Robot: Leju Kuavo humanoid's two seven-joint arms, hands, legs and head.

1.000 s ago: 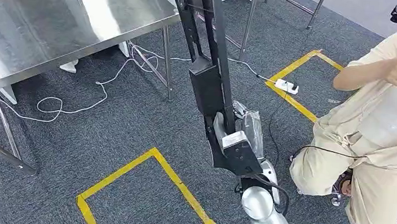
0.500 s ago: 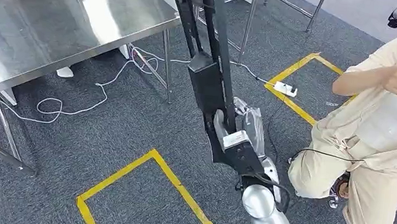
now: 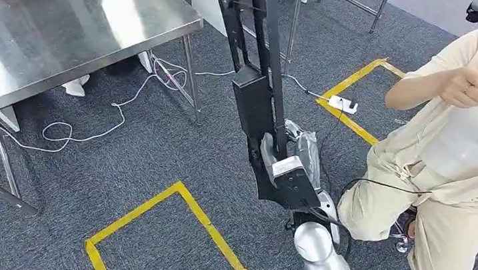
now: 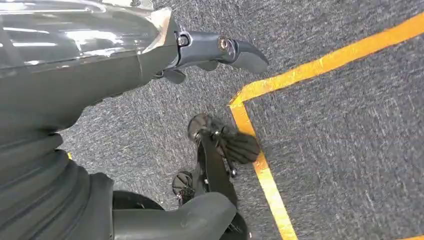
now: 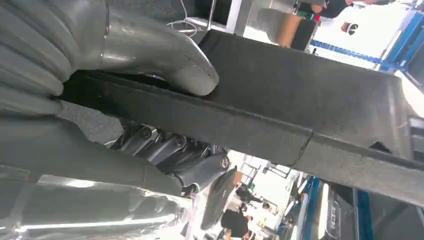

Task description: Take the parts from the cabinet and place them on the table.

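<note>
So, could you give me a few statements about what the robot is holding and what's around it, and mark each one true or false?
1. The right hand grips a long black part. True.
2. The left hand holds a part too. False: it hangs over the grey carpet with nothing in its fingers.
3. A person in beige clothes crouches on the robot's right side. True.
4. The steel table stands on the robot's right. False: it is ahead on the left.
5. Yellow tape marks squares on the floor. True.
6. The black part lies flat on the table. False: it is held clear of the table, above the carpet.
</note>
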